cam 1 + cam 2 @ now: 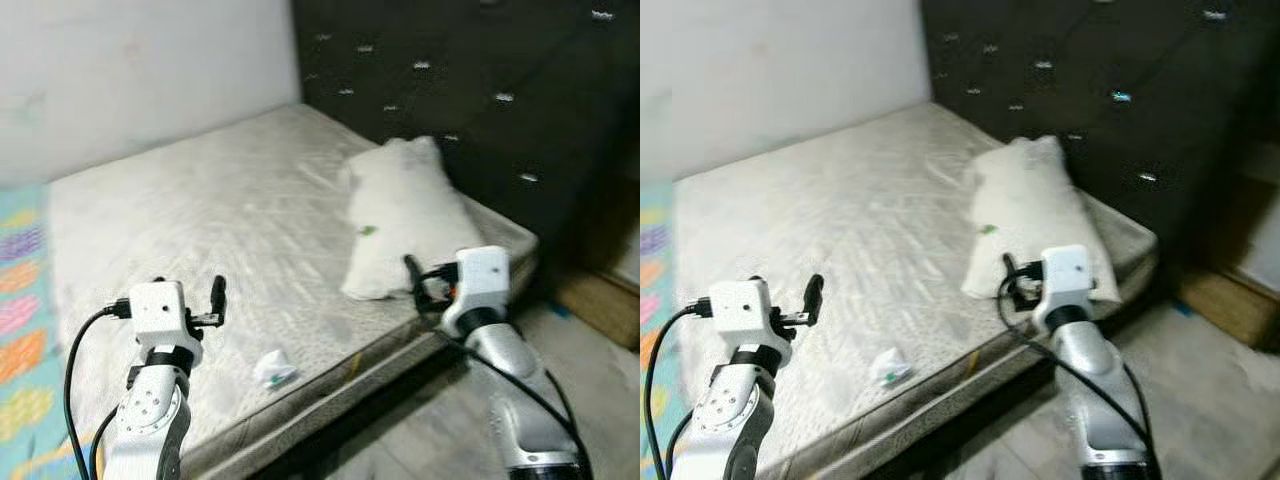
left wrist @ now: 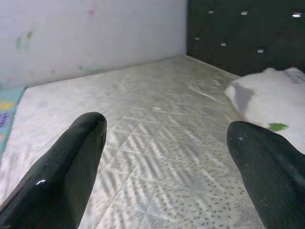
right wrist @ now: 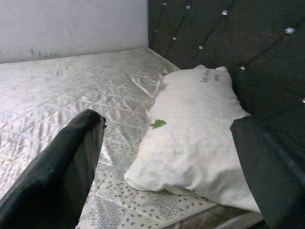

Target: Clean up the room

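Observation:
A bare patterned mattress (image 1: pixel 200 210) lies before me. A white pillow (image 1: pixel 400 215) rests at its head end, with a small green scrap (image 3: pixel 158 123) on it. Near the mattress's front edge lies a crumpled white wrapper (image 1: pixel 273 368) with a bit of green. My left gripper (image 2: pixel 167 126) is open, held over the front left of the mattress, left of the wrapper, with nothing between its fingers. My right gripper (image 3: pixel 167 121) is open too, at the near corner of the pillow, pointing along it and holding nothing.
A dark tufted headboard (image 1: pixel 450 90) stands behind the pillow, with a white wall (image 1: pixel 130 70) to its left. A colourful mat (image 1: pixel 22 300) lies on the left part of the mattress. A brown box (image 1: pixel 600 305) sits on the grey floor (image 1: pixel 420 420) at the right.

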Robot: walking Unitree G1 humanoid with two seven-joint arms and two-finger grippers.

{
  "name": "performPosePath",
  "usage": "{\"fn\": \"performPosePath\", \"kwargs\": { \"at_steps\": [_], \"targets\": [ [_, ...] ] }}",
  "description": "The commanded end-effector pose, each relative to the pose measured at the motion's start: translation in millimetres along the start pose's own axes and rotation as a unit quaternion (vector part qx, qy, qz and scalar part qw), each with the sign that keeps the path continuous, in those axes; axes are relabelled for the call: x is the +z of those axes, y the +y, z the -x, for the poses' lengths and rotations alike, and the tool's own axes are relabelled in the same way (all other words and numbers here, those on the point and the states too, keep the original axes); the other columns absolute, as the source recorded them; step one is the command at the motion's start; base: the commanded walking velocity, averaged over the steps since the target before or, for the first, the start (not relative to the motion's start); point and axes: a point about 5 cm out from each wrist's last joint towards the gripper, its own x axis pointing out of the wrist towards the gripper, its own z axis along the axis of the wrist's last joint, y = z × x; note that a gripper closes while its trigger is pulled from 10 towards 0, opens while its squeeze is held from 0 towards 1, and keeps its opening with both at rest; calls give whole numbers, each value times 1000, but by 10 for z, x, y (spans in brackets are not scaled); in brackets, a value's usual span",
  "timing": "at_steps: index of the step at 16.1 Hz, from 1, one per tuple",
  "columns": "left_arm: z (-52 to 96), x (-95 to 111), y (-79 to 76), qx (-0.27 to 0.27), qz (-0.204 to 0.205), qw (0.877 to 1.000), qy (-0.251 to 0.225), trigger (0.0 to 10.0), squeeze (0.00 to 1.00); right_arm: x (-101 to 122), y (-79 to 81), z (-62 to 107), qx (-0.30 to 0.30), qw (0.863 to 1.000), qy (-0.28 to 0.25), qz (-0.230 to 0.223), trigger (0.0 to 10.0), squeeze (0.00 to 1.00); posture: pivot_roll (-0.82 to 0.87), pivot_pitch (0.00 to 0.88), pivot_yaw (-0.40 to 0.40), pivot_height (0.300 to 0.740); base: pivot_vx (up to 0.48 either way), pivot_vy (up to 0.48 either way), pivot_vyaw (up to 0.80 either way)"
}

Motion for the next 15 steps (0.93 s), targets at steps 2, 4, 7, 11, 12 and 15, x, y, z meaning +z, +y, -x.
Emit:
{"fn": "performPosePath", "kwargs": {
  "at_steps": [2,4,7,11,12,15],
  "targets": [
    [-8,30,72,15,-7,1000,-2,10000,0,40,106,-27,19,1000,-7,-7,10000,0,-101,0,53,740,0,0,800],
    [-3,32,74,18,-6,1000,-2,10000,0,38,112,-31,22,1000,-6,-7,10000,0,-97,0,50,740,0,0,800],
    [4,31,75,20,-3,1000,-1,10000,0,34,115,-29,23,1000,-5,-7,10000,0,-96,0,47,740,0,0,800],
    [0,31,61,19,1,1000,0,10000,0,42,120,-33,27,1000,-5,-7,10000,0,-101,0,45,740,0,0,800],
    [0,30,60,19,2,1000,0,10000,0,40,118,-33,27,1000,-5,-7,10000,0,-101,0,45,740,0,0,800],
    [-2,32,61,16,4,1000,1,10000,0,38,121,-32,26,1000,-4,-8,10000,0,-101,0,43,740,0,0,800]
  ]
}}
